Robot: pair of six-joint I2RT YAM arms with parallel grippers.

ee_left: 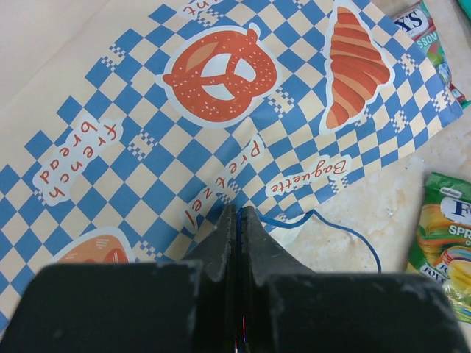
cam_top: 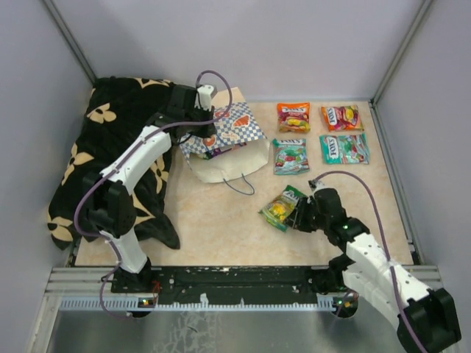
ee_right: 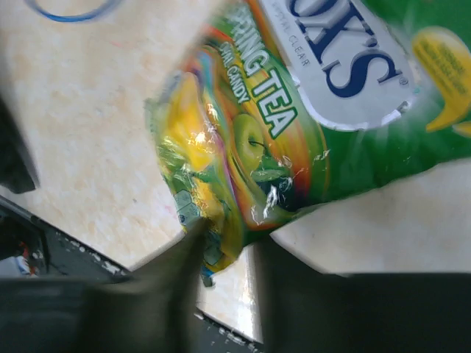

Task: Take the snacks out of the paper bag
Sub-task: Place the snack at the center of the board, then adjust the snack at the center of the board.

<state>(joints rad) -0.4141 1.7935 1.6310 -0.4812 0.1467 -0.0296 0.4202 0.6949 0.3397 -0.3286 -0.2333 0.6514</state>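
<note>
Left jaws pressed together, pinching the checkered lower edge of the paper bag (ee_left: 147, 147), which lies at the worktop's (cam_top: 221, 220) far left beside a black cloth (cam_top: 118, 125). Right jaws slightly parted. A corner of the green snack packet (ee_right: 294, 132) lies between them, on the worktop. Four more snacks (cam_top: 294, 117) lie in two rows right of the bag.

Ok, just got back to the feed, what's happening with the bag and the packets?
The left gripper is shut on the paper bag, which lies on its side. The right gripper sits at a corner of the green packet on the table, jaws slightly apart. Four other packets lie in two rows beyond it.
</note>
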